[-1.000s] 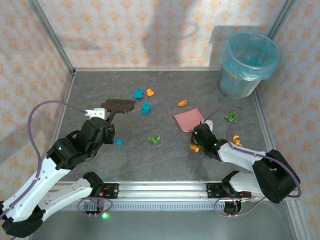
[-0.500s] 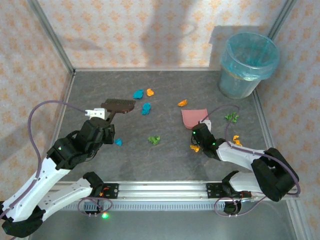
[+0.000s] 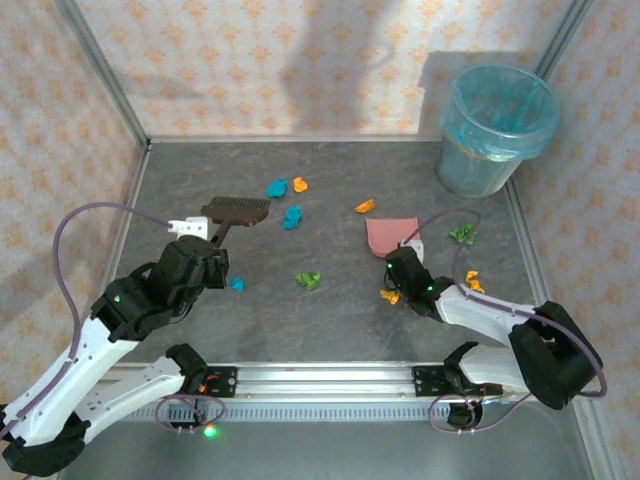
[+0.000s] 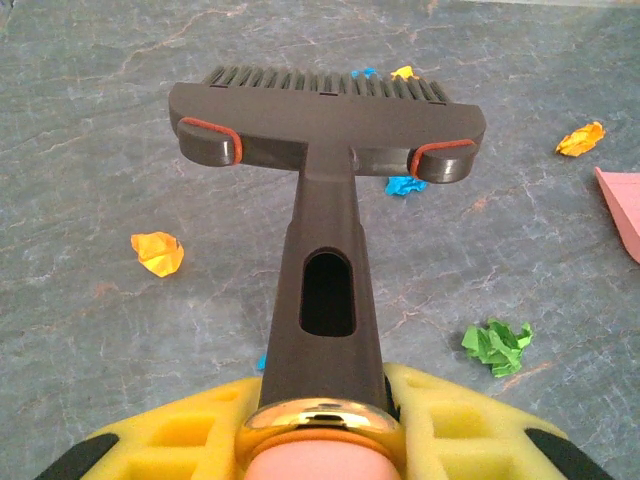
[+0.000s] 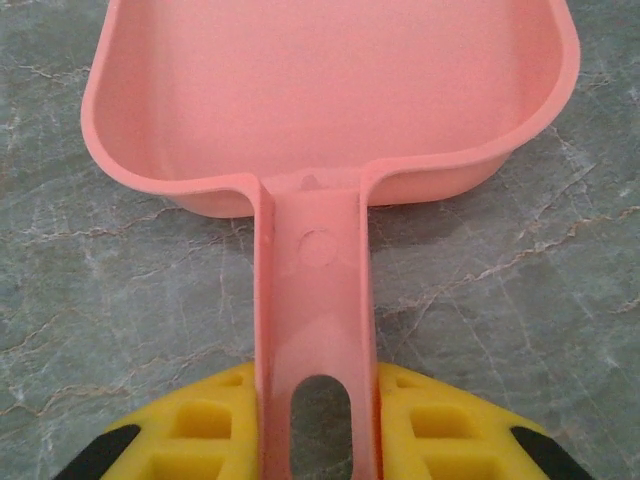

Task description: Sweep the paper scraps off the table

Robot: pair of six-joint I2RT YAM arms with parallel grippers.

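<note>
Paper scraps (image 3: 292,217), nine from above (three blue, four orange, two green), dotted the counter (image 3: 330,330); left tool (image 4: 320,430) clamped one brush (image 4: 325,120), right tool (image 5: 315,425) one dustpan (image 5: 330,90).

Your left arm (image 3: 100,335) rises bent at the elbow with your left gripper (image 4: 320,425) clamped on the brush (image 4: 322,130) handle, while your right arm (image 3: 480,315) lies low and stretched inward, your right gripper (image 5: 315,425) pinching the dustpan (image 5: 330,90) handle.
</note>
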